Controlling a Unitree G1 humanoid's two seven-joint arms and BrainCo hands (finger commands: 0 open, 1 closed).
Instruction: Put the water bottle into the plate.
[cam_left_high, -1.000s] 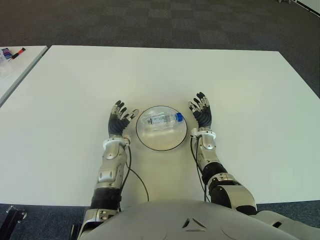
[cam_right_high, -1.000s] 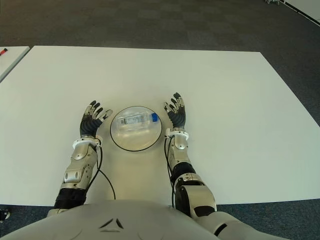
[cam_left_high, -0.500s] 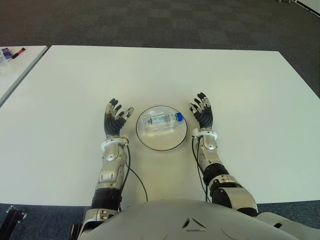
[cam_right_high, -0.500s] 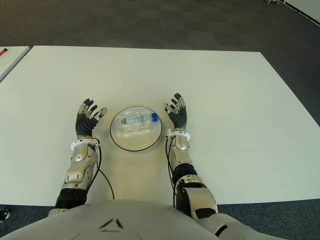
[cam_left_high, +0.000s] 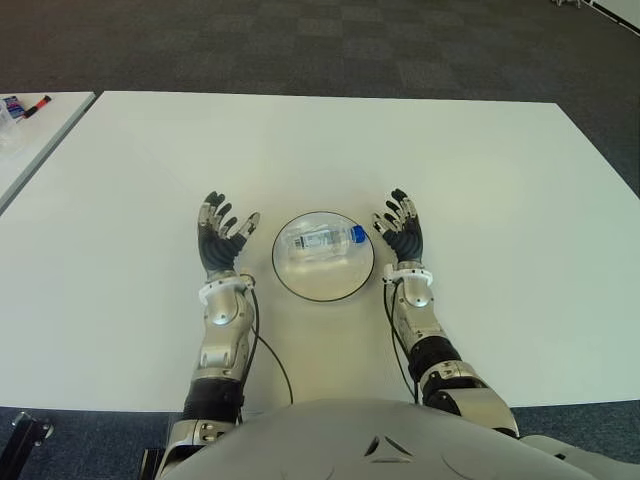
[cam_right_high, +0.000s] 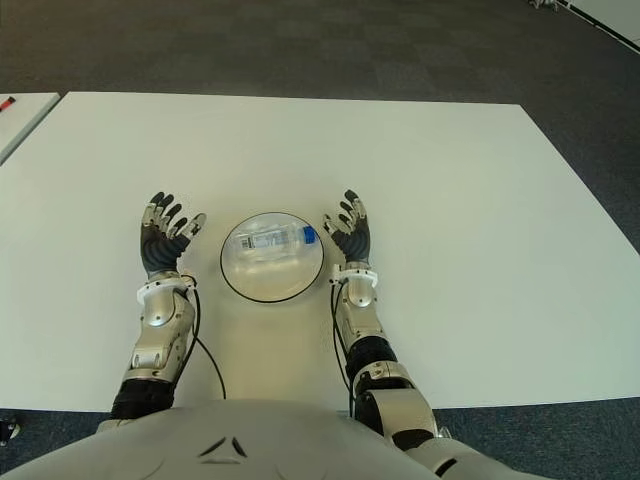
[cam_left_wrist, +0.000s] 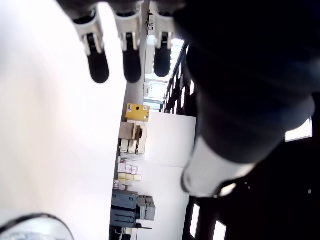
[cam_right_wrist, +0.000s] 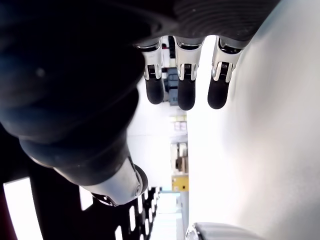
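White surface (cam_left_high: 480, 180) carries the plate (cam_left_high: 300, 285) with the water bottle (cam_left_high: 322, 239) lying inside, so my left hand (cam_left_high: 222, 237) and right hand (cam_left_high: 400, 228) flank it, released and empty.

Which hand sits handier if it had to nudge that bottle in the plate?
The right hand, probably: it shows almost against the plate rim near the bottle cap. The left hand is open too, but farther off.

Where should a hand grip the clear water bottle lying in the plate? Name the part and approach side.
Grip the labelled middle of the clear plastic water bottle with the blue cap, coming from above. It lies on its side across the round clear plate with the dark rim, cap toward the open right hand, so fingers can straddle the barrel; that hand is probably nearer than the open left hand.
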